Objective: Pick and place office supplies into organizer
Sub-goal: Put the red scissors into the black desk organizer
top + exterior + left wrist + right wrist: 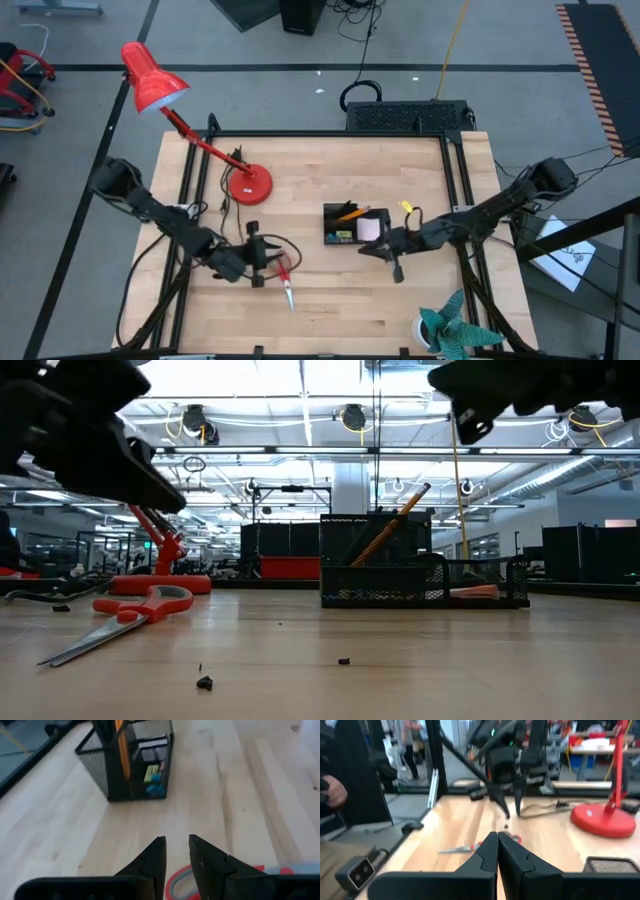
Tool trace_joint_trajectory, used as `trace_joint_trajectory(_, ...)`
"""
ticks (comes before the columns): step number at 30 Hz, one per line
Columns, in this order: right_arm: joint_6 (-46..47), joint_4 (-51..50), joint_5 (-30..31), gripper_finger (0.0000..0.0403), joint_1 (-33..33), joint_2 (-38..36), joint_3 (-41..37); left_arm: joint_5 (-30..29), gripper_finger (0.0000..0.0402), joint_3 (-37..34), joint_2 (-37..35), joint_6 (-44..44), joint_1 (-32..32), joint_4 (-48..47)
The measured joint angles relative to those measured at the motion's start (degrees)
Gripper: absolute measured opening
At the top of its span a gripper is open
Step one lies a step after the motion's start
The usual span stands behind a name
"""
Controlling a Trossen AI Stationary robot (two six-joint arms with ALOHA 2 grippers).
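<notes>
The red-handled scissors (286, 283) lie flat on the wood near the table's front, left of centre, blades toward the near edge (130, 612). My left gripper (268, 262) hovers just above their handles (175, 877), open, with nothing between its fingers (176, 845). The black mesh organizer (355, 225) stands mid-table (130, 765) and holds orange pencils (122, 750), a pink note pad (370, 228), a yellow piece (151, 772) and bluish clips (155, 790). My right gripper (397, 270) is shut and empty, in the air by the organizer's near right corner (497, 840).
A red desk lamp (248, 185) stands behind the scissors at the far left. A teal spiky object (450, 330) sits at the near right edge. A black box with cables (405, 115) lies beyond the far edge. Small dark bits (204, 682) dot the wood.
</notes>
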Motion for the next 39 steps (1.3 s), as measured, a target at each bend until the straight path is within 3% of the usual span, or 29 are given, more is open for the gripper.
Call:
trace_joint_trajectory(4, 1.0, -5.0, 0.0, 0.0012, -0.6, 4.4, 4.2, 0.1, 0.0092, -3.9, -0.9, -4.2, -1.5, 3.6)
trace_joint_trajectory(7, 0.8, -5.7, 0.1, 0.004, -1.3, 7.8, 7.3, 1.1, 0.0092, -5.0, -0.9, -10.7, -2.3, 2.2)
trace_joint_trajectory(13, 1.7, -4.3, -0.1, 0.0102, -2.5, 11.7, 10.9, 3.9, 0.0092, -5.0, -0.9, -29.1, -2.0, -8.5)
trace_joint_trajectory(17, 2.7, -2.0, -0.1, 0.0123, -2.8, 12.7, 10.9, 3.4, 0.0092, -5.0, -0.5, -35.4, -0.6, -13.2)
trace_joint_trajectory(24, 4.3, -1.2, -0.4, 0.0125, -2.6, 12.8, 10.8, 7.8, 0.0092, -4.9, 6.4, -37.6, 1.9, -7.7)
trace_joint_trajectory(28, 5.6, -2.4, -5.5, 0.0122, -2.0, 12.8, 10.8, 8.5, 0.0092, -2.8, 11.4, -38.5, 0.7, -3.1)
trace_joint_trajectory(32, 6.7, -3.2, -6.2, 0.0123, -1.9, 12.8, 10.8, 9.5, 0.0092, 0.9, 14.7, -39.8, -1.8, -3.4)
trace_joint_trajectory(35, 6.8, -3.0, -6.1, 0.0123, -2.0, 12.7, 10.8, 9.6, 0.0092, 4.2, 15.7, -38.2, -3.3, -6.0)
trace_joint_trajectory(39, 6.8, -3.0, -6.1, 0.0121, -2.0, 12.7, 10.8, 7.5, 0.0092, 10.5, 15.4, -35.7, -5.4, -18.6)
